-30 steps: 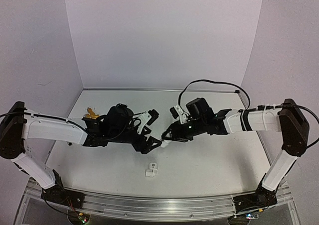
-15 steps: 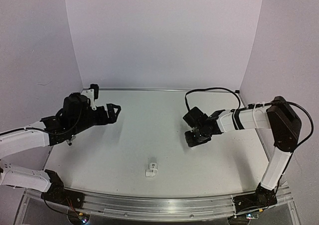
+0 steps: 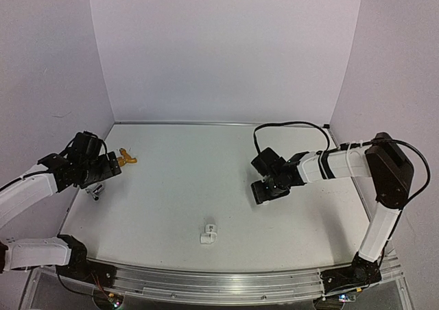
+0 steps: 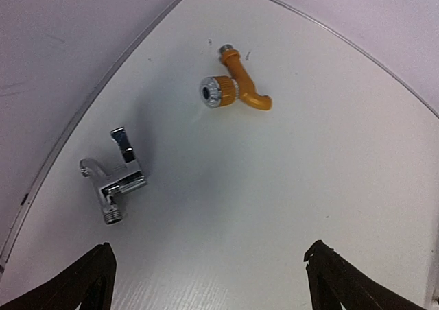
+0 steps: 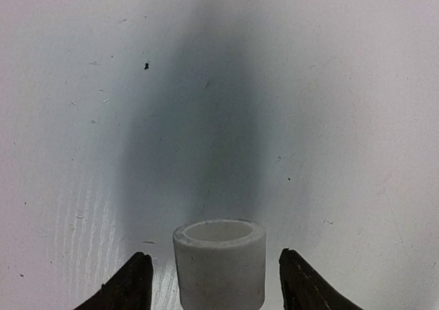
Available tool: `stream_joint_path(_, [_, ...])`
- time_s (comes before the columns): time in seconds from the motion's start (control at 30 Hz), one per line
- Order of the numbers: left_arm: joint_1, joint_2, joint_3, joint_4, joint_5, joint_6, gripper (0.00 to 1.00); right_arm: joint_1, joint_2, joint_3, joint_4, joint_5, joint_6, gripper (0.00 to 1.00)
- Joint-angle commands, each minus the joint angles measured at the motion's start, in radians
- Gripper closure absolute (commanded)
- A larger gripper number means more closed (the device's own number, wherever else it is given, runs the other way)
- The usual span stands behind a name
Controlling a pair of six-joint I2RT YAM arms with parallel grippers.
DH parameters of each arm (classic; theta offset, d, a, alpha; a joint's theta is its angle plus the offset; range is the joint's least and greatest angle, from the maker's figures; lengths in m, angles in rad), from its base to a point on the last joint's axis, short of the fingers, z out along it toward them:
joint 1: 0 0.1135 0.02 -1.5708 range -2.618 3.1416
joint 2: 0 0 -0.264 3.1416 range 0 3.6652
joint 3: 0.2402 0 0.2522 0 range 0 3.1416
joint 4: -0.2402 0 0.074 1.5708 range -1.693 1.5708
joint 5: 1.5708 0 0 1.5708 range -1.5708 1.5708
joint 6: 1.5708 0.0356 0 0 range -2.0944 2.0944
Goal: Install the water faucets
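Withdrawn to 9 o'clock with left claw spread above gold faucet and silver faucet for picking, right claw released astride fitting.

At far left, rear faucet near front faucet, pipe fitting near front centre

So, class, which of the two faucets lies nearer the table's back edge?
The gold faucet; the silver faucet lies further toward the front.
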State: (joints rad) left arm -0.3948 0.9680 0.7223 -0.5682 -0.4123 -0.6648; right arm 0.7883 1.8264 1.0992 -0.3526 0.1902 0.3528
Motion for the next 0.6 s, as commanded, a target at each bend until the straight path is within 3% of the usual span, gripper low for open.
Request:
stream_joint_path(0.0, [0.108,-0.006,0.089,-0.076,0.008,0.024,0.00,0.005,-0.081,0.004,-0.013,0.005,-0.011,0.28])
stream_joint_path(0.13, [0.244,-0.021,0.058,-0.086,0.014,0.002,0.00,0.006,-0.164,-0.001,-0.016,-0.047,-0.042,0.23])
stream_joint_path(0.3, [0.494,0.068,0.023,-0.039,0.147,0.032,0.00,0.006,-0.228,-0.020,0.002,-0.081,-0.054,0.22])
stream_joint_path(0.5, [0.508,0.304,0.098,0.007,0.146,0.025,0.00,0.006,-0.247,-0.051,0.021,-0.110,-0.025,0.23])
stream_joint_path(0.57, [0.507,0.372,0.124,0.017,0.119,0.047,0.05,0.006,-0.247,-0.058,0.031,-0.121,-0.019,0.24])
